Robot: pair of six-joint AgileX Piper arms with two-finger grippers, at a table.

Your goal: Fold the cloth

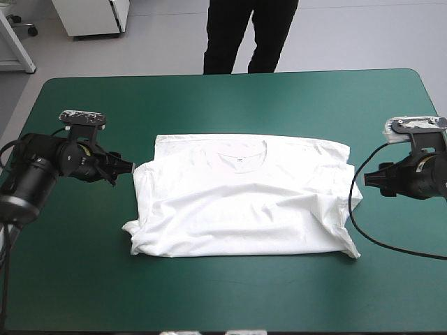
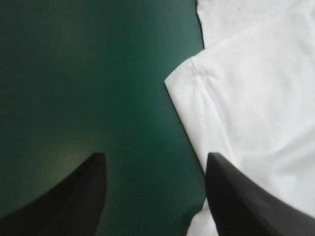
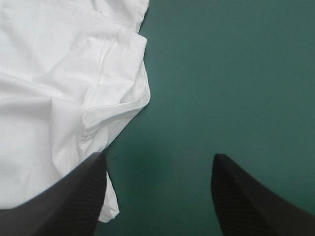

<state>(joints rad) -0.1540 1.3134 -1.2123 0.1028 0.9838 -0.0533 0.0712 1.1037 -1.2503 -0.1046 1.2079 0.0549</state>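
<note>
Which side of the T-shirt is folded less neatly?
The T-shirt side by the right hand: creased and bunched, while the side by the left hand lies smooth.

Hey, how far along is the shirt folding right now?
Done: the T-shirt lies flat on the teal-green table, both sleeves still out at the sides, though it is roughly rectangular. In hand: nothing; the left gripper and right gripper sit at its sides, jaws open and empty. Left: the sleeve and main body folds into a bundle.
</note>
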